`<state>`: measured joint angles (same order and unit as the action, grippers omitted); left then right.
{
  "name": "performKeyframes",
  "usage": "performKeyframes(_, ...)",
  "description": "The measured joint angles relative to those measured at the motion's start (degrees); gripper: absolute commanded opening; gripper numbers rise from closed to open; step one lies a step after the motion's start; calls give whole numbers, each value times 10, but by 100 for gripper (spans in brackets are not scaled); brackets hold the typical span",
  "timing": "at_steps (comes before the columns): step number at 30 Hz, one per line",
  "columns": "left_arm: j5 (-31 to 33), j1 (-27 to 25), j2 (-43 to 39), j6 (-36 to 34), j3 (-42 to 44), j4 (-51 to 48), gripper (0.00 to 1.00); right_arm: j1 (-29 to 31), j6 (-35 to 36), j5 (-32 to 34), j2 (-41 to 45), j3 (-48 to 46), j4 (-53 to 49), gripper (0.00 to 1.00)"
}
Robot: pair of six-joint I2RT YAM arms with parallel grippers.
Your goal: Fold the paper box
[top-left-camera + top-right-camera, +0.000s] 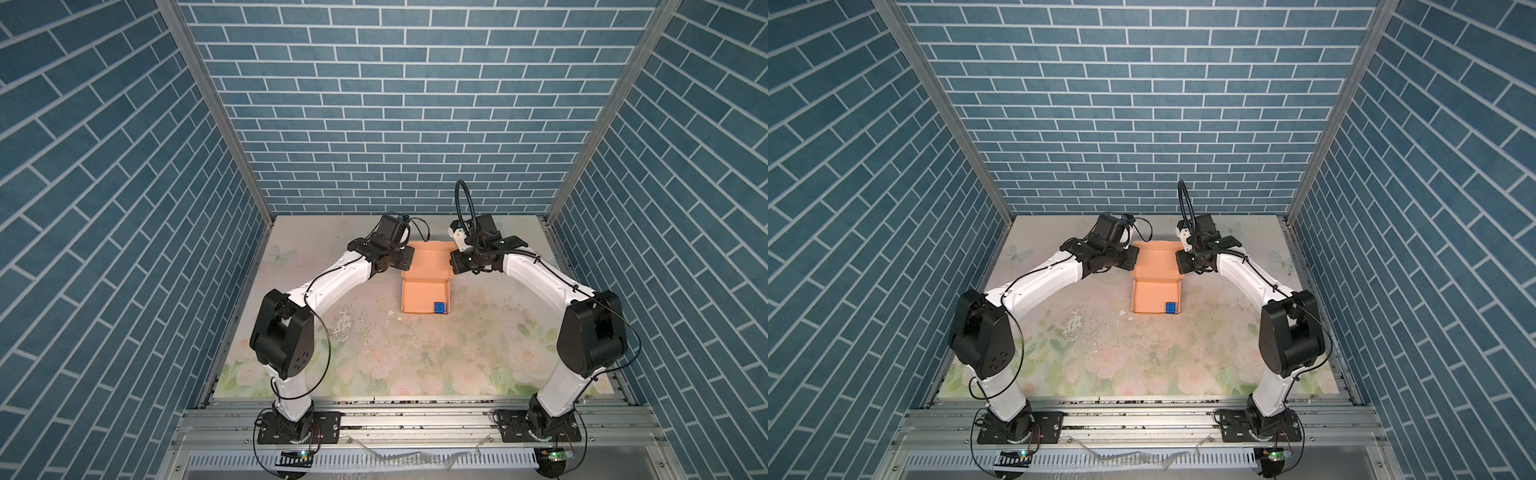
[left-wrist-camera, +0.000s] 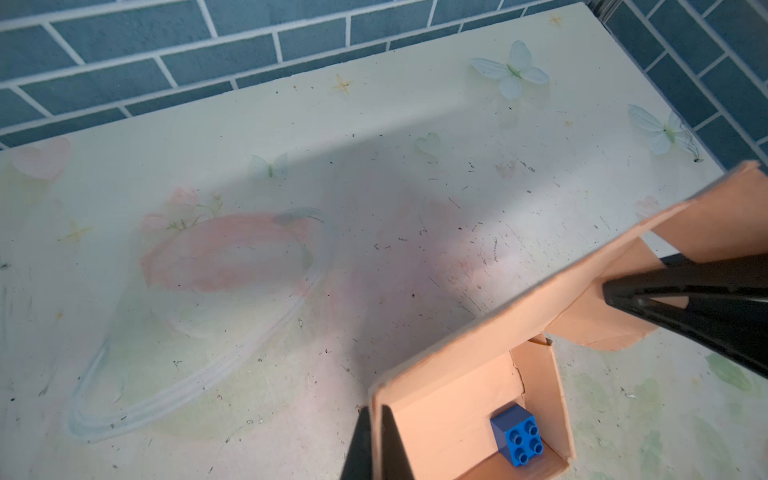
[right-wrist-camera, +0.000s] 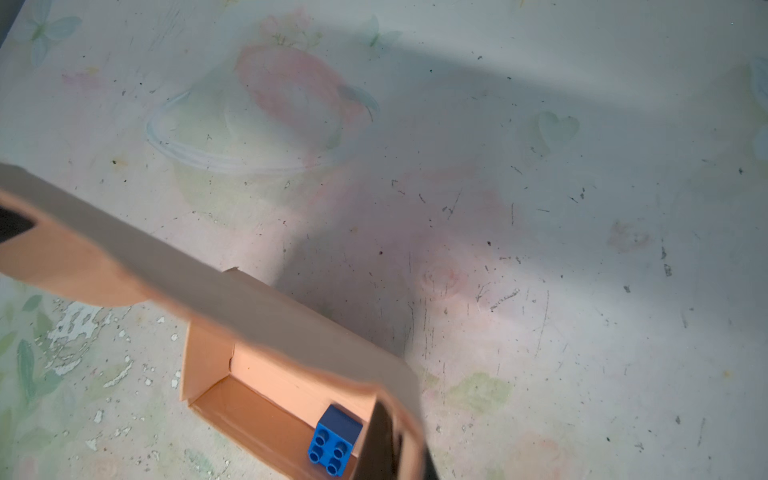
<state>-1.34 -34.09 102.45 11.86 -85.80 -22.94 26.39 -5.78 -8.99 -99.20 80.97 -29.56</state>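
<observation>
The peach-tan paper box [image 1: 420,296] sits mid-table in both top views, its tray upright and its hinged lid [image 1: 430,258] raised at the back. A small blue studded brick [image 1: 439,307] lies in the tray's near right corner. My left gripper [image 2: 375,415] is shut on the lid's left edge; thin cardboard shows between its black fingers. My right gripper [image 3: 405,440] is shut on the lid's right edge well above and behind the brick [image 3: 334,440]. The left wrist view shows the right gripper's fingers [image 2: 673,299] pinching the far flap of the box [image 2: 449,419].
The box stands on a worn floral table mat [image 1: 374,357] with white paint flakes [image 1: 349,324] to its left. Blue brick-pattern walls [image 1: 382,124] close the back and both sides. An aluminium rail [image 1: 415,419] carries both arm bases at the front.
</observation>
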Motion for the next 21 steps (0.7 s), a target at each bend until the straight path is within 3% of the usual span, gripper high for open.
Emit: performKeyframes(21,114,-35,-22,69,99,158,0,34,-103,126,36,-103,155,0)
